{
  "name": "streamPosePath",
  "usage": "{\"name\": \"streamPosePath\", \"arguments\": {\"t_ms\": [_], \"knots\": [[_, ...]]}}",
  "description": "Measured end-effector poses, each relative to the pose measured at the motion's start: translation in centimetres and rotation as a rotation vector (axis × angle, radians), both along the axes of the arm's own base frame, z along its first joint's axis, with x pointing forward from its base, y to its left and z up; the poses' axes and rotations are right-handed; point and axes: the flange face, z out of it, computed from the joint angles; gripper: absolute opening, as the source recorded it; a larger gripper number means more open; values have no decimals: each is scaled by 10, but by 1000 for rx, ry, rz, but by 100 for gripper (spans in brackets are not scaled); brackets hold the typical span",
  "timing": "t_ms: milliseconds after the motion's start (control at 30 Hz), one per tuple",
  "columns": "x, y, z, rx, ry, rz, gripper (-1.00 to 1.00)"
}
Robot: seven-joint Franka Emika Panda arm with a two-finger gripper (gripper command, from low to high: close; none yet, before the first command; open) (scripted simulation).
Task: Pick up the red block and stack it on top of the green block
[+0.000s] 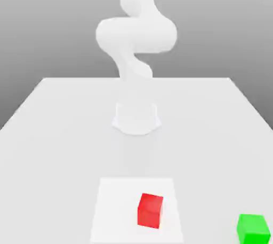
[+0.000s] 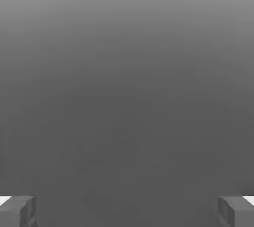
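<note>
Exterior view had the red block [image 1: 150,211] on a paler square patch [image 1: 112,211] of the table [image 1: 53,131], green block [image 1: 253,228] well apart twd that view's right, w/ gripper [image 2: 127,211] fingers spread wide, nothing btwn them.

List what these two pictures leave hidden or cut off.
- Arm, exterior view: its upper part is cut off by the top edge.
- Green block, exterior view: sits at the lower right corner; its base is clipped by the bottom edge.
- Fingers, hand view: both are cut off by the bottom edge and corners, wide apart, nothing between them.
- Red block, exterior view: its far faces are turned away.
</note>
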Motion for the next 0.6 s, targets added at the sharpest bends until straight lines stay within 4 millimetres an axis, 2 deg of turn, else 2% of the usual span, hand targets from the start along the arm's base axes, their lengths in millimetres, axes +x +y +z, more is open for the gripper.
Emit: {"name": "streamPosePath", "arguments": {"t_ms": [133,300,433,600], "knots": [[47,6,-78,7,130,-41,0],[81,10,-180,20,285,-88,0],[92,14,-264,36,409,-123,0],[84,19,-365,61,564,-163,0]]}}
